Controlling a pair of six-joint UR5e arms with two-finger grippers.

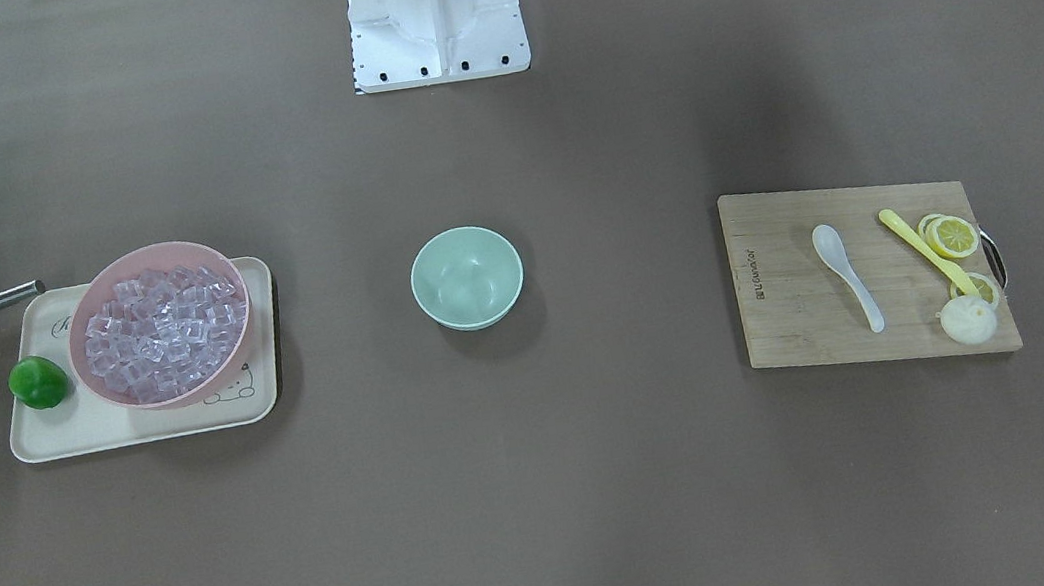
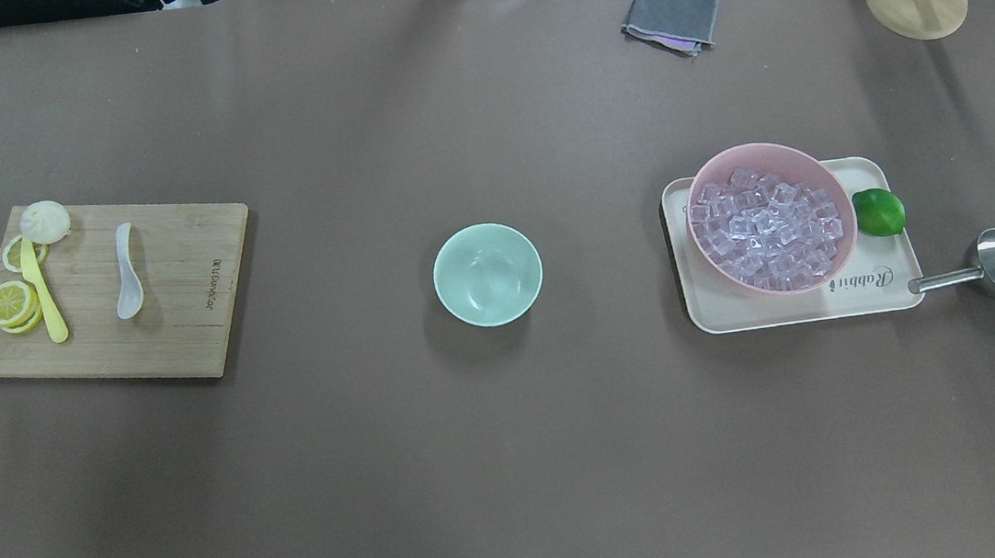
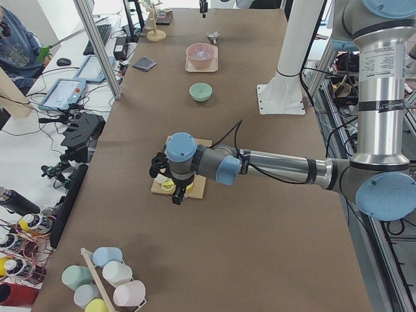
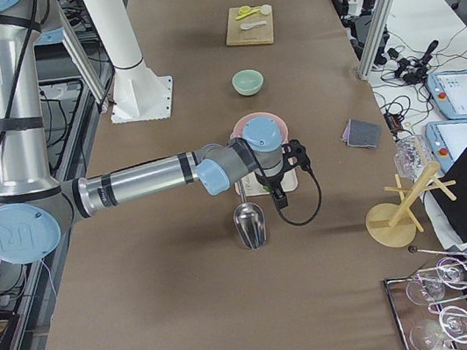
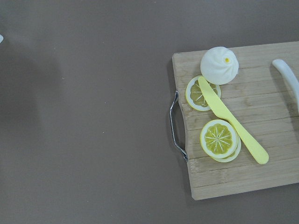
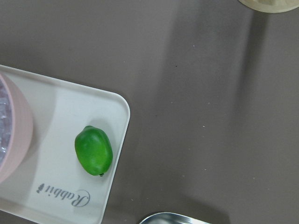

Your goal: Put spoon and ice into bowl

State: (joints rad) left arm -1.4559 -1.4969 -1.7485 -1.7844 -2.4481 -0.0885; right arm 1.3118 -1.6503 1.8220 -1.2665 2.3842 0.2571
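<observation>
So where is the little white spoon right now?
In the overhead view the spoon lies on the wooden cutting board at the table's left, just right of the yellow knife and lemon slices.

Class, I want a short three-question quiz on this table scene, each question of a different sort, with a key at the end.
1. Multiple choice: where does the spoon lie?
A. on the tray
B. on the cutting board
C. on the bare table
2. True or false: the green bowl has nothing in it.
3. Fill the gap: the ice is heaped in the ___ bowl.

Key
1. B
2. True
3. pink; it is in the pink bowl
</observation>
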